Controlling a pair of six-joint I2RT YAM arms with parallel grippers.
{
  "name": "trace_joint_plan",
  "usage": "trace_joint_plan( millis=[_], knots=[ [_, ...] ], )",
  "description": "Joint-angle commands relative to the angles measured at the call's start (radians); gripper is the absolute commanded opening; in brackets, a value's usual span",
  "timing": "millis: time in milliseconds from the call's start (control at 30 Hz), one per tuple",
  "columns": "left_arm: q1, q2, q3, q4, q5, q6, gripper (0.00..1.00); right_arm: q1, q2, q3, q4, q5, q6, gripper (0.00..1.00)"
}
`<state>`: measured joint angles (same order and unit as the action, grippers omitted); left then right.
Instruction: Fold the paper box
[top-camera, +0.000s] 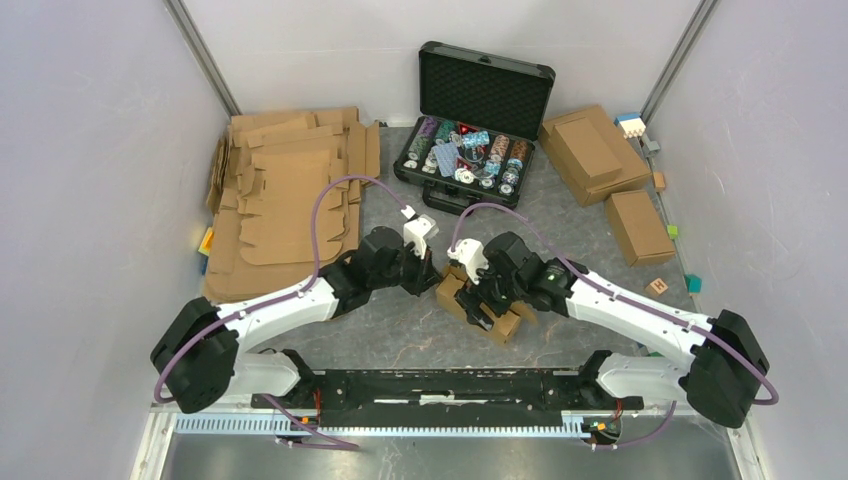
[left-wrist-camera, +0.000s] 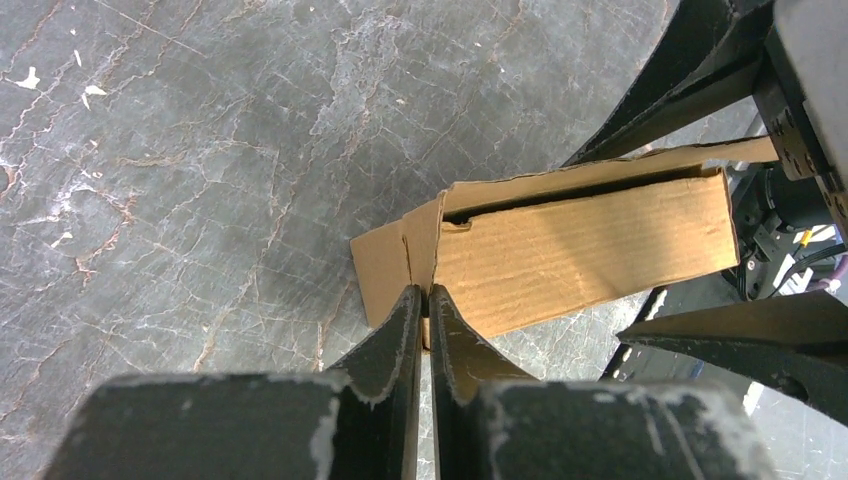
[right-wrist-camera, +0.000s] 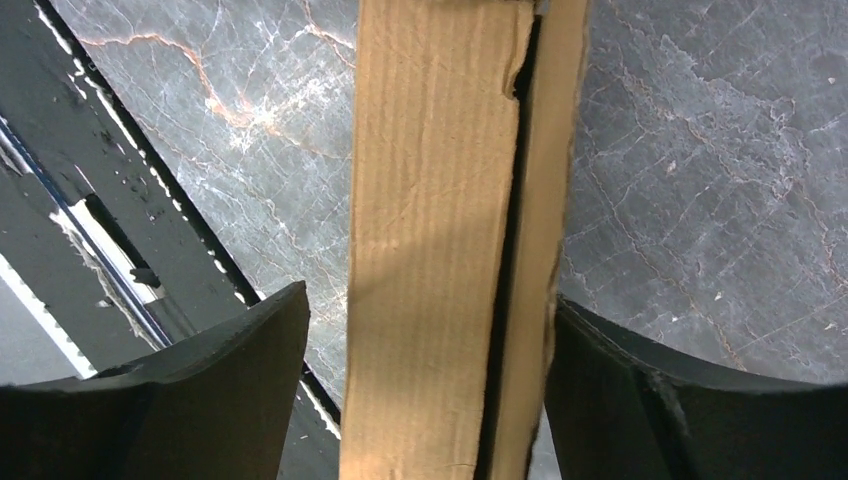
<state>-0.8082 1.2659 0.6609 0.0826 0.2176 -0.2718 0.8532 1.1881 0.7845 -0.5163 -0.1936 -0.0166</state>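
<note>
Paper box (left-wrist-camera: 590, 245) sits mid-table on the grey marble-look table (top-camera: 400, 330), between the two arms. Left gripper (left-wrist-camera: 425, 300) is pinched tight on its end flap. Right gripper (right-wrist-camera: 428, 300) is spread wide, straddling the box and not squeezing it.

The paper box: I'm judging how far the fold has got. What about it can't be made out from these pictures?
Top external: the paper box is mostly covered by the right gripper, so its flaps are hidden.
Left wrist: its inside is only a dark slit; the left gripper hides how much card its jaws hold.
Right wrist: both ends are cut off by the frame's top and bottom edges.
</note>
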Motion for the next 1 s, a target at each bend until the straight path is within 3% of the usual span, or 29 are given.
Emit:
trace_joint_plan(
  millis=[0, 400, 633, 967],
  knots=[
    [-0.015, 0.013, 0.039, -0.011, -0.028, 0.049, 0.10, 0.036, -0.006, 0.030, -0.020, 0.083, -0.003, 0.84],
    [-0.018, 0.001, 0.042, -0.014, -0.013, 0.022, 0.10, 0.063, 0.016, 0.045, -0.048, 0.208, 0.015, 0.50],
    [-0.017, 0.020, 0.050, 0.003, 0.024, -0.017, 0.02, 0.072, 0.023, 0.046, -0.022, 0.262, 0.061, 0.47],
    [-0.017, 0.030, 0.059, -0.029, -0.010, -0.020, 0.02, 0.071, 0.041, 0.042, -0.003, 0.298, 0.081, 0.49]
  ],
)
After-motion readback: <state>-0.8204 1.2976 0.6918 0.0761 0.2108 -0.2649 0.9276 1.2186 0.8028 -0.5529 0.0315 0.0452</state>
